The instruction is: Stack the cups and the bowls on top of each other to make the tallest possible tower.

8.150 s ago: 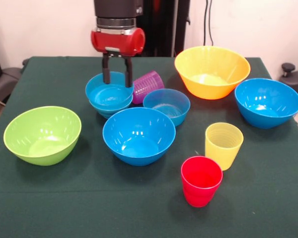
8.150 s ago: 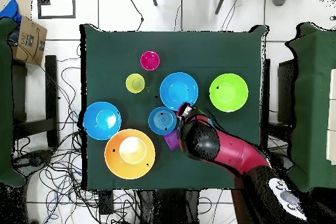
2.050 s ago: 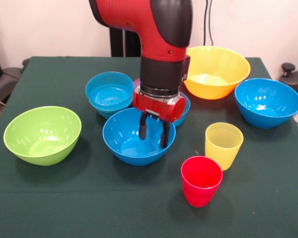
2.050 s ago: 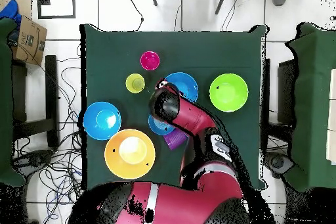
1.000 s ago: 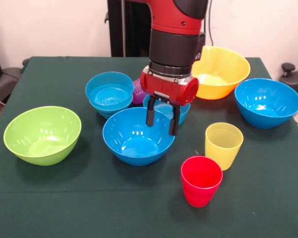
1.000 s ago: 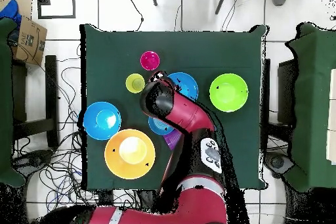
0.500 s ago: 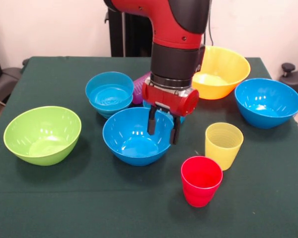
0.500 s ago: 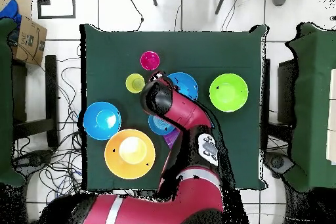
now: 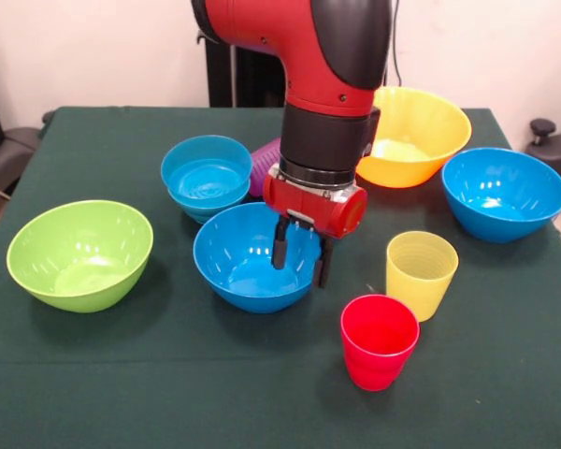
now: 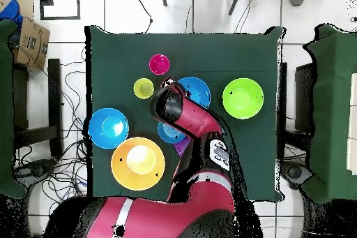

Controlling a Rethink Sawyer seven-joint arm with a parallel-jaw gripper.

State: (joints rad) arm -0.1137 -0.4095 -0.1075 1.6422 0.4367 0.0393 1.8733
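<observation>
My gripper (image 9: 300, 261) is open and low over the right rim of a large blue bowl (image 9: 243, 260). One finger (image 9: 279, 249) is inside the bowl and the other is just outside it. Two small blue bowls (image 9: 206, 176) sit nested behind it, the only stacked pieces. A purple cup (image 9: 265, 154) lies on its side behind the arm. A yellow cup (image 9: 421, 273) and a red cup (image 9: 379, 340) stand upright to the right. From overhead the arm (image 10: 183, 113) hides part of the blue bowl (image 10: 198, 88).
A lime green bowl (image 9: 79, 253) stands at the left, with a very large yellow bowl (image 9: 416, 131) and another large blue bowl (image 9: 503, 192) at the right. Another small blue bowl is mostly hidden behind the wrist. Overhead, the green bowl (image 10: 242, 98) is on the right.
The gripper has dropped lower and moved to the right, so its fingers now straddle the blue bowl's right rim. None of the bowls or cups has moved.
</observation>
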